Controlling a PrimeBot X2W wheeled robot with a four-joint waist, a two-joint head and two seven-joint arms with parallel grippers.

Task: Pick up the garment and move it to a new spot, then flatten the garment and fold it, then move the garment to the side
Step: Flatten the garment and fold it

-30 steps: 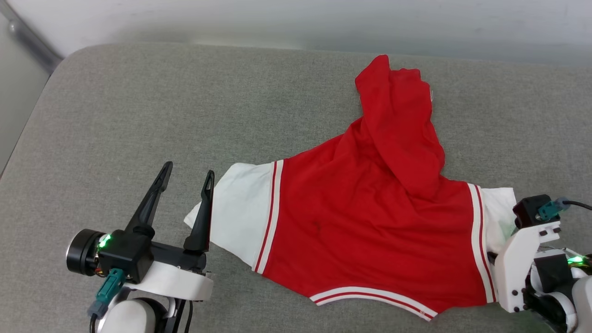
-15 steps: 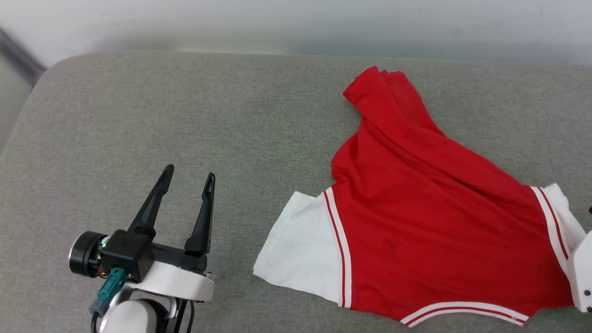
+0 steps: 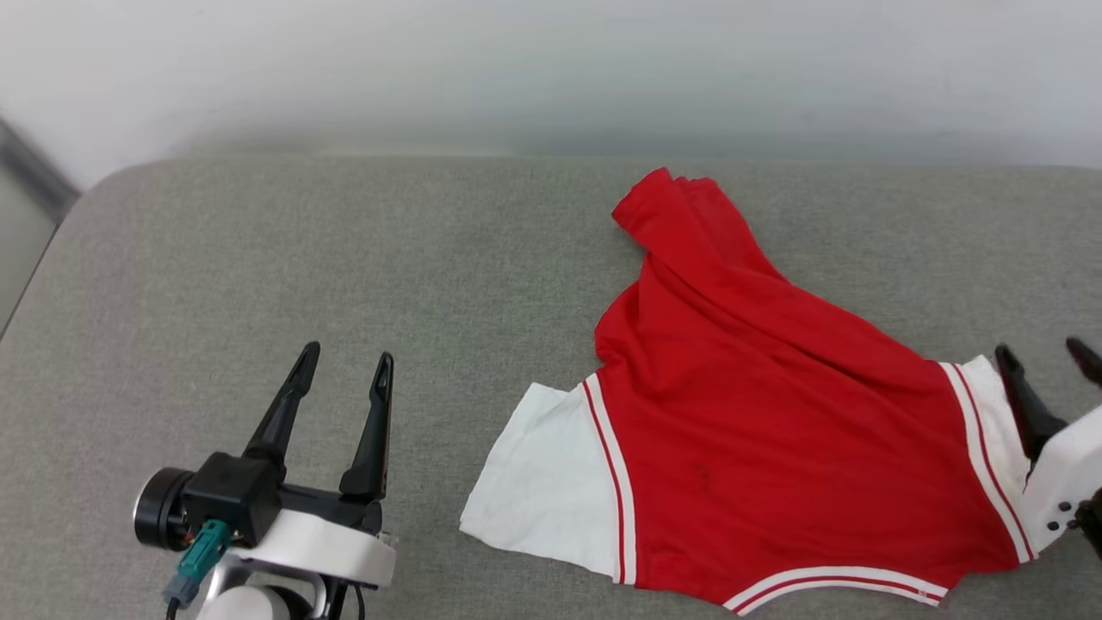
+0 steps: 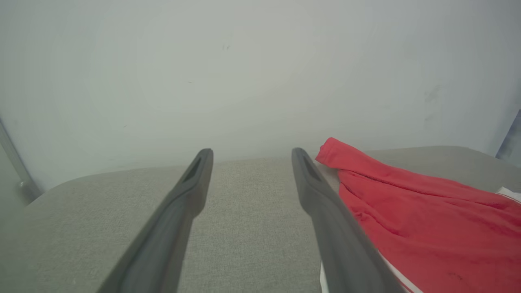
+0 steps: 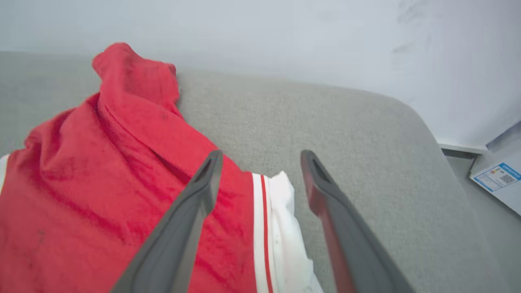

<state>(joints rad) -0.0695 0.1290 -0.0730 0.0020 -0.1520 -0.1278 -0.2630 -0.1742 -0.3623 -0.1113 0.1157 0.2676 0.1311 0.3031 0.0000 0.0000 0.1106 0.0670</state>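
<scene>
Newly parted, your right gripper (image 3: pixel 1042 357) is leaving the garment (image 3: pixel 758 430), sleeve released, for flattening; your left gripper (image 3: pixel 344 357) is idling spread.

A red T-shirt (image 3: pixel 758 448) with white short sleeves lies on the right half of a grey fabric-covered surface (image 3: pixel 344 258), its curved neckline trim (image 3: pixel 831 585) of red and white stripes facing the near edge. The shoulders are spread wide. One sleeve (image 3: pixel 542 491) lies flat to the left, while the other (image 3: pixel 986 405) bunches slightly at the right. Matching stripes mark each sleeve seam. The lower body is gathered into a narrowing, creased ridge that runs toward the far edge. A small dark mark shows on the red cloth.
</scene>
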